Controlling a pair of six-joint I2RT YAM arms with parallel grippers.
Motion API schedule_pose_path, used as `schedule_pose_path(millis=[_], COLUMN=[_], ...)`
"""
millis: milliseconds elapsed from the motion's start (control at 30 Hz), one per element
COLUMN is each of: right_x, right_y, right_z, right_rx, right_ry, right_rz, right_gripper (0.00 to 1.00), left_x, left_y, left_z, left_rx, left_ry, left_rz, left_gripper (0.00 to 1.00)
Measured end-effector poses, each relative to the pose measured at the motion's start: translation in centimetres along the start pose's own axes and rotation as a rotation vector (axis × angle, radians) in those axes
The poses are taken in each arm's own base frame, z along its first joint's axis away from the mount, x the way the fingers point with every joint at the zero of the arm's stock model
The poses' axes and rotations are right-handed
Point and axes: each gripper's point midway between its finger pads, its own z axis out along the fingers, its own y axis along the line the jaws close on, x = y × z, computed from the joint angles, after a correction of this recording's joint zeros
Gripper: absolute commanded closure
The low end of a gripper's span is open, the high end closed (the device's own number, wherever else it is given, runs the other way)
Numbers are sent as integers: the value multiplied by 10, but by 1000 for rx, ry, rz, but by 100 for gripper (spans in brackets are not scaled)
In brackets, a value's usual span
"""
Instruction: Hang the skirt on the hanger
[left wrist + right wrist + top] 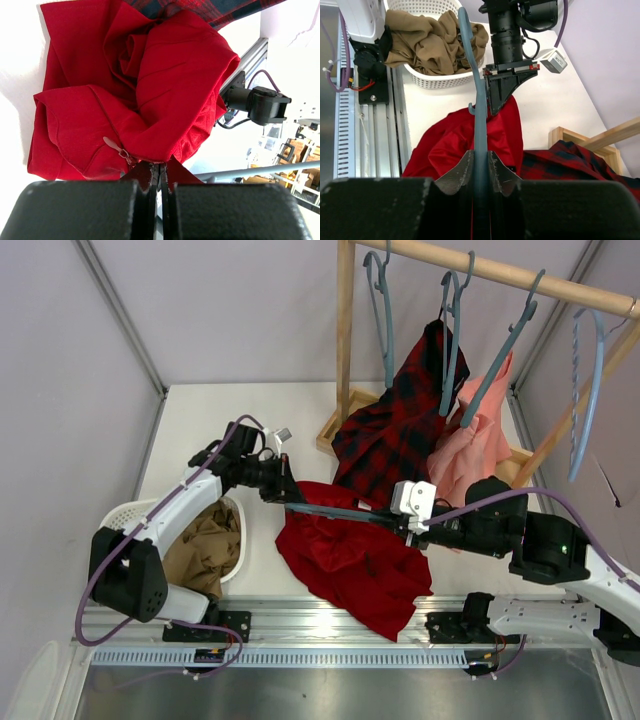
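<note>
On the surface (230, 420), top view: the skirt (350, 565) lies bunched near the front edge, one corner up at the left gripper (283, 490). The right gripper (408, 523) holds the hanger (340, 512) level across its top.

Left wrist: jaws pinched fully together on a skirt fold beside the zip (116, 147).

Right wrist: jaws clamped narrowly on the hanger's arm.

Judgement: both items are grasped, but the skirt is not yet on the hanger; threading and hanging remain.
</note>
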Motion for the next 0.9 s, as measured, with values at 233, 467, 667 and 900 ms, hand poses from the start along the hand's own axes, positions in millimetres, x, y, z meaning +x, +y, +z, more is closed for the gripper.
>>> schedule_pose_path(millis=[233, 467, 667, 900], right_x=[2, 2, 4, 14], right_y=[-1, -2, -2, 2], right_z=[-1, -1, -1, 2], right_rx=[11, 19, 24, 14], right_ry=[10, 13, 24, 48], right_rz=[-15, -38, -49, -62], right_gripper=[100, 100, 100, 100], left_x=[0, 0, 0, 0], left_y=[0, 0, 0, 0], left_z=[0, 0, 0, 0], left_rx=[0, 0, 0, 1], left_ry=[0, 0, 0, 0], left_rz=[0, 2, 8, 8], left_gripper=[100, 100, 100, 100])
